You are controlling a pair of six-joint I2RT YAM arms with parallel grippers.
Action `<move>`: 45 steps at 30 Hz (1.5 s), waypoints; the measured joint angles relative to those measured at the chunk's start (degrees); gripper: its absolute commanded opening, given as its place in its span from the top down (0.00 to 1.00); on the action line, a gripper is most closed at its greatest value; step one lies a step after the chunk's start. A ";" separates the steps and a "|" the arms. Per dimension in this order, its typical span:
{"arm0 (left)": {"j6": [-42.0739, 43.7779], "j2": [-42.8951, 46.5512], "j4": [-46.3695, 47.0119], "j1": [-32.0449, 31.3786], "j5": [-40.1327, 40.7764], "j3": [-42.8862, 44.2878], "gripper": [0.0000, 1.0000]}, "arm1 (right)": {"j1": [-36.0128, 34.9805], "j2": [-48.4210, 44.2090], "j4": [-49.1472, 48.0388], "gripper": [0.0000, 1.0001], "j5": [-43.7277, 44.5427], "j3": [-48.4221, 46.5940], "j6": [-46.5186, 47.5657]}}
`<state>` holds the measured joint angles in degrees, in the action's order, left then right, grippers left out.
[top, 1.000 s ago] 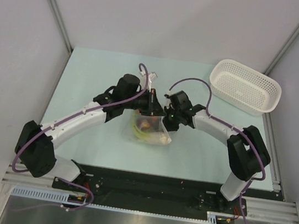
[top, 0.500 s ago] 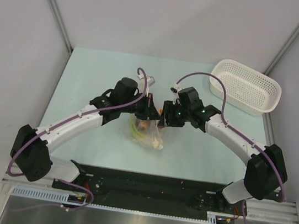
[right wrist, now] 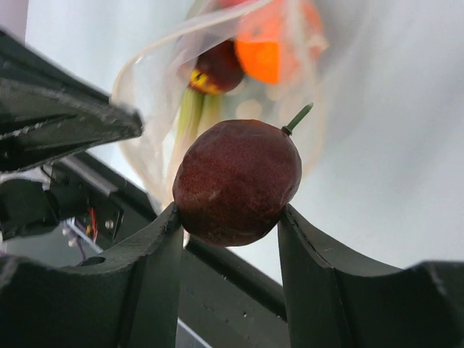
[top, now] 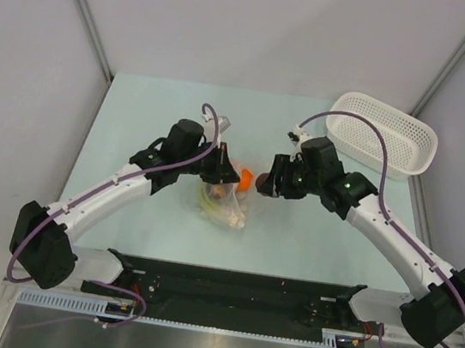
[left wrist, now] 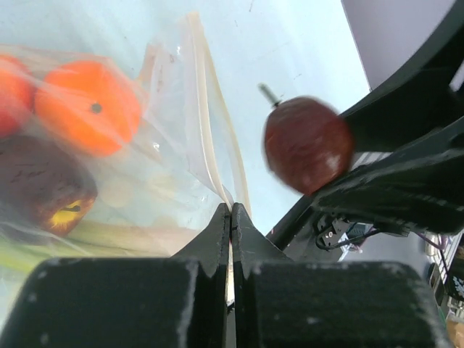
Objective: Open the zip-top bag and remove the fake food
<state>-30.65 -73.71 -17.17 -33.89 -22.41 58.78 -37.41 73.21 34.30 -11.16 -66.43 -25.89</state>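
So the zip-top bag point(top: 223, 202) sat about mid-table between the two arms, with its mouth gaping toward the right arm. Through the plastic we could see an orange ball point(left wrist: 87, 105), a second dark lump point(left wrist: 47, 188) with a yellow spot, and some green stalks point(right wrist: 190, 116). We couldn't tell whether the bag's bottom rested on the table point(top: 136, 117) or hung just off it. The left gripper point(left wrist: 230, 217) had its jaws squeezed flat together on the bag's zip edge. Just beside the mouth but outside it, one dark brown lump point(right wrist: 238, 181) with a little green stem was clamped between the jaws of the right gripper point(top: 265, 184). Well apart, at the far right corner, stood a white basket point(top: 383, 134).
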 measured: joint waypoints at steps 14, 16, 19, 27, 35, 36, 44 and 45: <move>3.85 2.78 -2.34 0.57 0.09 -1.68 1.00 | 24.70 2.19 -3.34 0.86 3.82 -1.05 1.18; 5.35 2.78 -3.23 0.66 -0.28 -1.66 1.00 | 27.74 4.79 -6.32 0.87 4.98 -1.55 1.11; 7.96 2.25 -4.44 0.98 -0.74 -1.22 1.00 | 31.63 8.72 -11.28 0.87 6.49 -2.01 0.92; 14.84 -2.19 -5.90 4.85 -5.79 1.75 1.00 | 37.09 21.94 -25.24 0.87 13.11 -5.14 -0.26; 20.50 -3.96 -7.63 9.11 -8.87 3.13 1.00 | 40.70 40.13 -28.68 0.84 14.99 -19.41 -2.27; 20.92 -3.93 -7.78 9.38 -8.87 3.13 1.00 | 40.92 42.42 -27.78 0.82 14.82 -21.81 -2.34; 21.55 -2.38 -8.72 9.97 -7.93 2.36 1.00 | 41.16 63.78 -19.50 0.72 13.68 -50.53 -1.20; 21.42 -2.10 -8.70 9.99 -7.72 2.23 1.00 | 41.13 66.10 -18.67 0.67 13.70 -53.90 -0.96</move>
<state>-9.23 -75.81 -25.87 -23.90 -30.13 61.01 3.73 139.31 15.64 2.55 -120.33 -26.85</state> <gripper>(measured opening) 0.004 0.513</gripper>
